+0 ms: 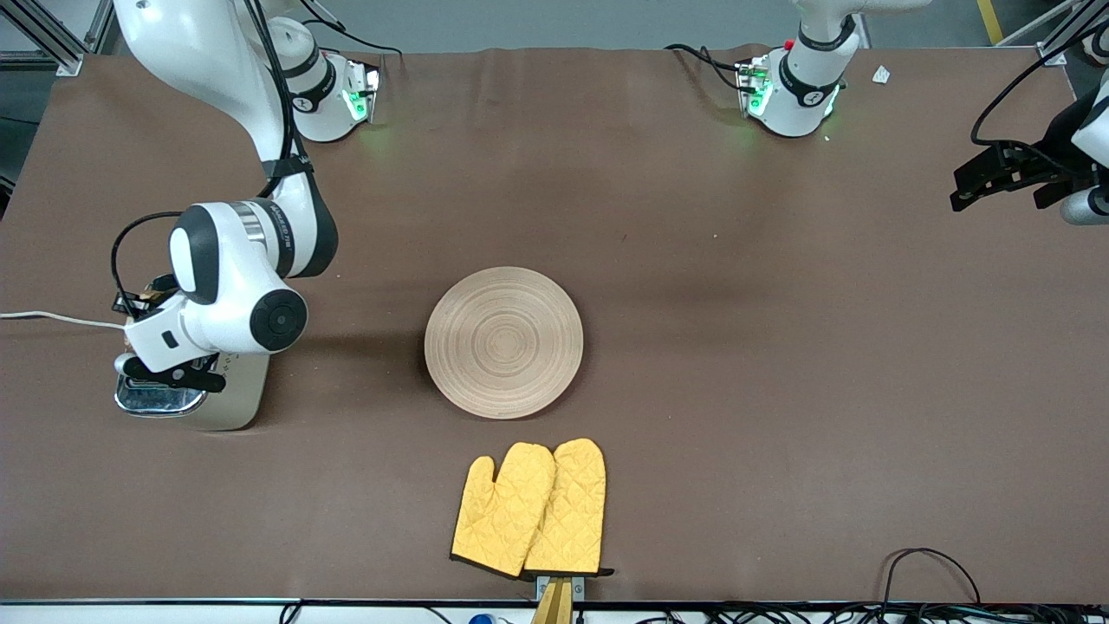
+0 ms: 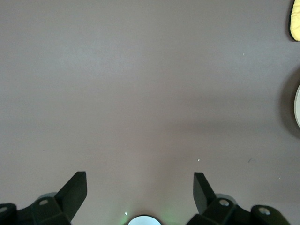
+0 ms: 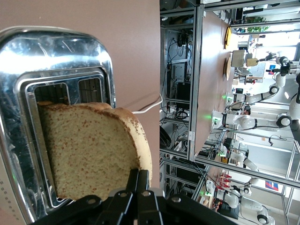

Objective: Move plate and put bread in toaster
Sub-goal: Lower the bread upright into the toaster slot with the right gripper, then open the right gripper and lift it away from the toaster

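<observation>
The cream toaster (image 1: 236,404) stands at the right arm's end of the table. In the right wrist view its chrome top (image 3: 51,51) shows, and the brown speckled bread (image 3: 89,150) stands upright, partly down in one slot. My right gripper (image 3: 139,176) is over the toaster (image 1: 169,374), its fingers shut together and touching the bread's top crust edge. The arm hides the bread in the front view. The round wooden plate (image 1: 503,341) lies empty at mid table. My left gripper (image 1: 963,196) waits, open and empty (image 2: 140,187), over the left arm's end of the table.
A pair of yellow oven mitts (image 1: 530,509) lies nearer to the front camera than the plate. The toaster's white cord (image 1: 52,318) runs off the table's edge at the right arm's end. The mitts (image 2: 295,21) and the plate's rim (image 2: 297,105) show in the left wrist view.
</observation>
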You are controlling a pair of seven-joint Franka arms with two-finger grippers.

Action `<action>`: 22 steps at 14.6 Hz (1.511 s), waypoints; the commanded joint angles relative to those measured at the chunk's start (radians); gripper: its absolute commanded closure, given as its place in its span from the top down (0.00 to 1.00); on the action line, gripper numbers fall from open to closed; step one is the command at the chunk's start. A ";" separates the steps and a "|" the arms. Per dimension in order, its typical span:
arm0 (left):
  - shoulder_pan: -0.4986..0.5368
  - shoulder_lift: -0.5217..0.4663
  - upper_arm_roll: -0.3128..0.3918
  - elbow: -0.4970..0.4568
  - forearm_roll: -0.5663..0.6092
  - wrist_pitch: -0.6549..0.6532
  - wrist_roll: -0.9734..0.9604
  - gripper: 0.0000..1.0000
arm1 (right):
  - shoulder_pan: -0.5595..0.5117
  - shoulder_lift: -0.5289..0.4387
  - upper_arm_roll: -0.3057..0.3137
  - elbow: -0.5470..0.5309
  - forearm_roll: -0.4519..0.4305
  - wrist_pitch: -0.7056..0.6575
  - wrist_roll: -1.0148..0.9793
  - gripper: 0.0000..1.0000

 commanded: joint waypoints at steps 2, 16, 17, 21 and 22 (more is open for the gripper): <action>-0.003 0.003 0.001 0.007 0.006 0.000 0.012 1.00 | 0.004 -0.037 0.008 -0.057 -0.017 0.023 0.034 0.20; -0.003 0.003 0.001 0.007 0.006 0.001 0.012 1.00 | -0.020 -0.124 0.015 0.235 0.307 -0.002 -0.240 1.00; -0.003 0.003 0.001 0.007 0.006 0.001 0.012 1.00 | -0.032 -0.173 0.015 0.250 0.312 -0.003 -0.276 1.00; -0.005 0.003 0.001 0.007 0.006 0.001 0.012 1.00 | -0.123 -0.293 -0.005 0.281 0.558 -0.032 -0.475 1.00; -0.005 0.003 0.001 0.007 0.006 0.001 0.012 1.00 | -0.159 -0.322 -0.007 0.281 0.609 -0.035 -0.532 1.00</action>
